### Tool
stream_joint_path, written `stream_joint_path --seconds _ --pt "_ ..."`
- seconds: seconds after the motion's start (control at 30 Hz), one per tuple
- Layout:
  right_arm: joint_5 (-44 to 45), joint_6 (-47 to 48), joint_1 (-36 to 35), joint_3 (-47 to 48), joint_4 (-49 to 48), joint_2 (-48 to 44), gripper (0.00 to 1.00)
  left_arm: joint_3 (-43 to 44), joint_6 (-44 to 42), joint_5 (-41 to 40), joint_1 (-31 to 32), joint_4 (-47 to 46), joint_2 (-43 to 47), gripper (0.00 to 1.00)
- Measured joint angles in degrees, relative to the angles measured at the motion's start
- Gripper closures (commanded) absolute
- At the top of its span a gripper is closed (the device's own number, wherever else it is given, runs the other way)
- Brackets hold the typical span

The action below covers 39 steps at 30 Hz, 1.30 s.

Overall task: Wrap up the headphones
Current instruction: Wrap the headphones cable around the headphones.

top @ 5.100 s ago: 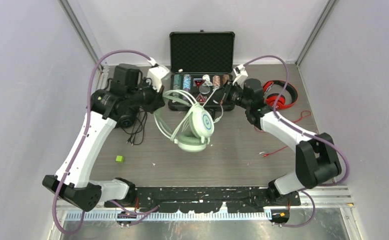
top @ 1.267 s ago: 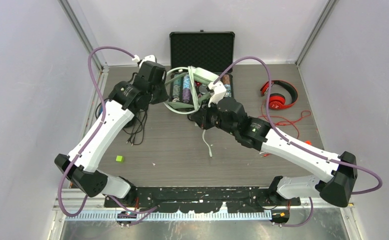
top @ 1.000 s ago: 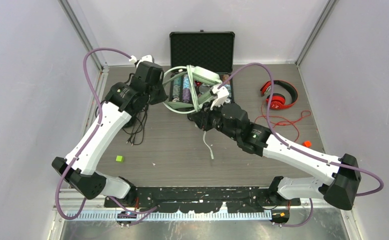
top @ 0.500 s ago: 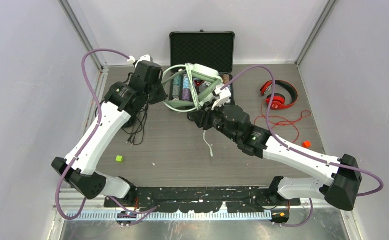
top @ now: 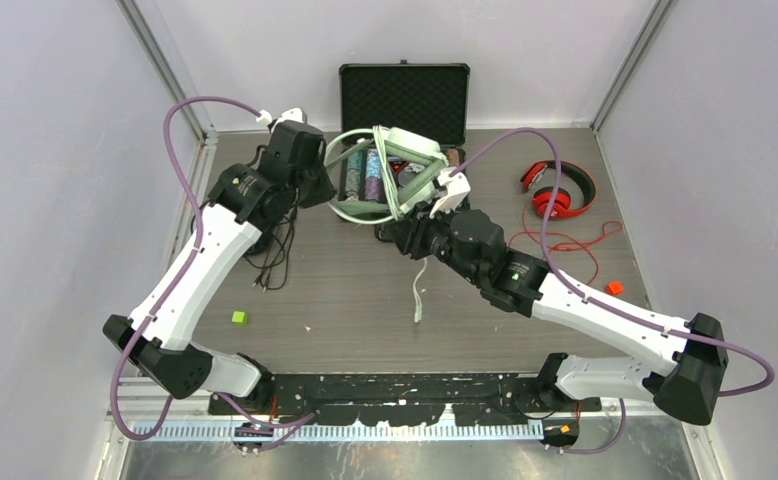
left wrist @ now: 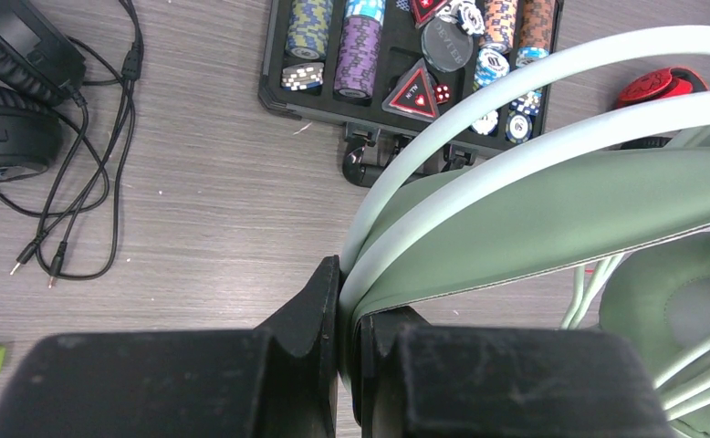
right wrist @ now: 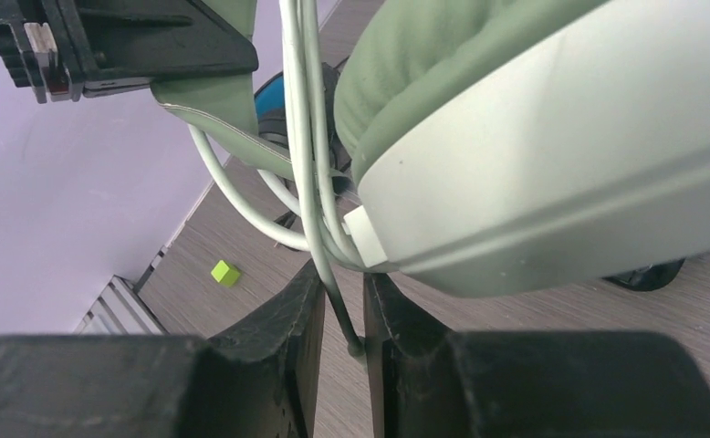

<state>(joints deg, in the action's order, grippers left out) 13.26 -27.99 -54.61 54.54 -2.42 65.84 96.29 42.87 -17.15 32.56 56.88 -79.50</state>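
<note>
Three pairs in view, only the mint-green headphones (top: pixel 402 147) off the tabletop (top: pixel 345 300), raised in the air over the near edge of the open chip case (top: pixel 402 95). Clamped at the padded headband (left wrist: pixel 552 205) by the left end effector (left wrist: pixel 347 301), jaws closed tight on the band, probably as a fixed anchor so the cord can be wound around the frame. Threaded at the pale cable (right wrist: pixel 304 109) by the right end effector (right wrist: pixel 340 292), jaws parted only a little, cord passing loosely between them and not visibly squeezed, likely to guide it and let it slide while looping. Crossed by several turns of cable over band and ear cup (right wrist: pixel 561 164); loose tail (top: pixel 420 295) hanging toward the tabletop below the right end effector. Pale matte green throughout, soft cushion, smooth rounded shell. Flat on the tabletop, seemingly waiting their turn: red headphones (top: pixel 555 195) at far right with cable sprawled, black headphones (left wrist: pixel 5 137) at left with cord lying untidy beside them.
</note>
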Motion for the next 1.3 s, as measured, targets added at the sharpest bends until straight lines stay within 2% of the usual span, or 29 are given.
stream_joint_path --seconds 0.1,0.43,0.5,0.67,1.1,1.3 --pt "0.42 -0.39 0.02 1.05 1.6 0.28 0.67 0.0 -0.11 -0.02 0.0 0.0 0.0 1.0" --pt "1.22 -0.02 0.02 1.29 4.24 1.31 0.69 0.0 -1.07 -0.24 0.0 -0.04 0.0 1.0" --pt "1.25 0.61 0.02 1.27 4.22 1.31 0.64 0.09 -1.07 -0.2 -0.02 -0.11 0.0 1.0" --pt "0.79 2.69 0.02 0.15 2.25 1.31 0.58 0.13 -1.07 0.5 -0.02 -0.28 0.0 1.0" --pt "1.77 4.85 0.02 -7.15 -6.01 -0.57 0.57 0.15 -1.07 2.05 -0.02 -0.07 0.0 1.0" --pt "0.11 5.97 0.02 -10.23 -9.7 -2.38 0.46 1.42 -1.2 2.21 -0.02 0.11 -0.13 1.0"
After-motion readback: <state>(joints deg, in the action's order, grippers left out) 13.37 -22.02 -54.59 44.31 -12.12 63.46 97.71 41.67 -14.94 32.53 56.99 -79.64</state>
